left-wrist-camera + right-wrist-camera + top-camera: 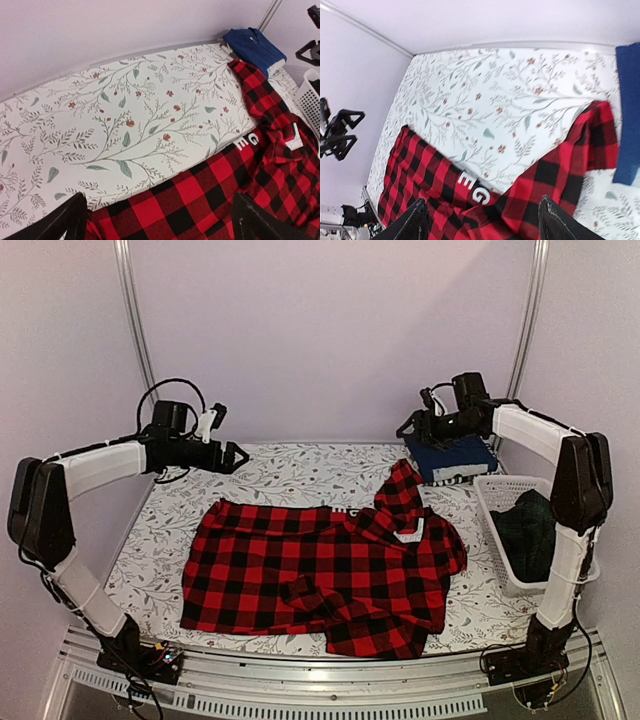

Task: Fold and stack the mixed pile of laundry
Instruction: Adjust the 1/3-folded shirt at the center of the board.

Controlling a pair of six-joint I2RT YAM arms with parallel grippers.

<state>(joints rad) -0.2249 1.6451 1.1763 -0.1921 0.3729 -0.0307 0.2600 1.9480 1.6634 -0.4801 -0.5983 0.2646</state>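
- Both arm bases sit at the near rail: left base [135,652], right base [522,660].
- Red-and-black checked flannel shirt [320,575] lies spread and rumpled over the centre and near half of the tabletop. White collar label is showing.
- One sleeve runs up toward the far right corner.
- White letters show on the shirt's far edge, partly lost in a fold.
- Navy blue folded garment [455,455] sits at the far right corner, with the sleeve tip just beside it.
- White lattice basket [487,490] stands at the right edge, with the dark green-navy plaid garment [527,525] inside.
- Floral-print cloth [290,475] covers the tabletop.
- Left jaws are open wide and empty, in the air over the far left, apart from the shirt. Fingers [65,222] stand well apart.
- Right jaws are open and empty, hovering above the checked shirt. Fingers [412,222] have nothing between them.
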